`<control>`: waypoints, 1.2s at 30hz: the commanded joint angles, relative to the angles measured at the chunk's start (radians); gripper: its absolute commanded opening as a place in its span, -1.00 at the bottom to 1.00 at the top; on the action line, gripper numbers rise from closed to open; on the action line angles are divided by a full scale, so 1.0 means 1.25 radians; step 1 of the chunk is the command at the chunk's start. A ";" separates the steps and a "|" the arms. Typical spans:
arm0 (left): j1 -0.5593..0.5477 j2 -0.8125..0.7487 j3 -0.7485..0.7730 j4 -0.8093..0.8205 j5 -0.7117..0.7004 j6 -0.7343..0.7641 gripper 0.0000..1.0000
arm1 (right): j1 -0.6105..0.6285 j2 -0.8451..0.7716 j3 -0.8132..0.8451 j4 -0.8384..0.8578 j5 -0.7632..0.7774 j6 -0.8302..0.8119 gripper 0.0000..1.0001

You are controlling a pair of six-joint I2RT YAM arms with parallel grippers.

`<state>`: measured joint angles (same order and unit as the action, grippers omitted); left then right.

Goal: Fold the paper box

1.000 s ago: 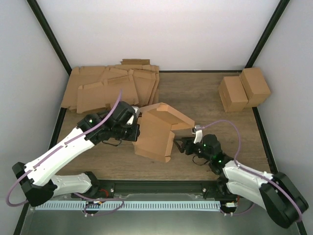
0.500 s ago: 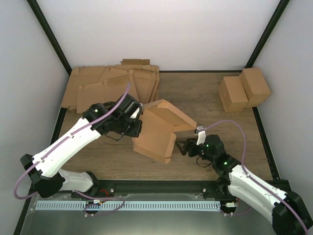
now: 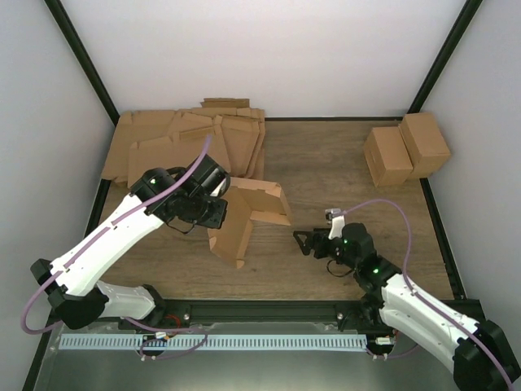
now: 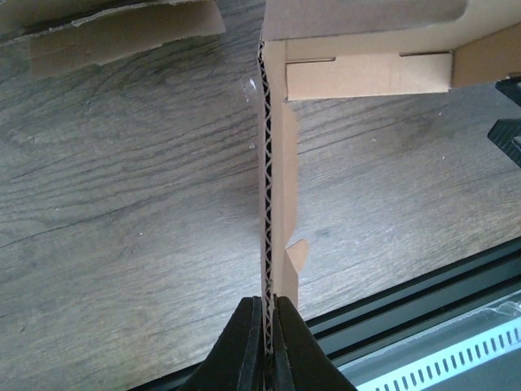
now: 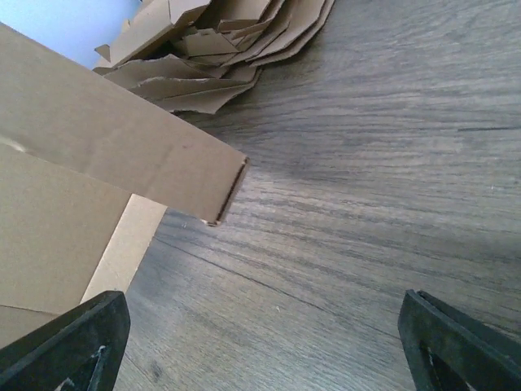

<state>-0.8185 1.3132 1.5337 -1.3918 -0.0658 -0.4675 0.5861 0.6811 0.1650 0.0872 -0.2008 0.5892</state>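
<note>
Tightly, the left pincer (image 4: 266, 308) nips the corrugated brown paper box (image 4: 279, 187).

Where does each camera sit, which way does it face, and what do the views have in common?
Top external: above and behind the arms, looking down at the table; both arms show, the paper box between them.
Left wrist: on the left arm, looking along the left gripper, shut on the paper box's edge.
Right wrist: on the right arm, facing the cardboard stack over the open right gripper.
Shared: the paper box, in all three.
</note>
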 commanded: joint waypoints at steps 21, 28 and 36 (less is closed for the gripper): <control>0.002 0.047 -0.064 -0.015 0.042 0.039 -0.92 | 0.005 0.051 0.208 0.013 -0.189 -0.203 0.67; 0.002 0.054 -0.058 -0.008 0.034 0.043 -0.90 | 0.033 0.059 0.126 0.151 -0.165 -0.262 0.60; 0.002 0.051 -0.070 0.007 0.037 0.041 -0.89 | 0.072 0.114 0.105 0.256 -0.142 -0.362 0.64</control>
<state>-0.8185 1.3819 1.4391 -1.4055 -0.0181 -0.4225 0.6598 0.7944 0.2977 0.2852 -0.3981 0.2256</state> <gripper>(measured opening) 0.054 0.821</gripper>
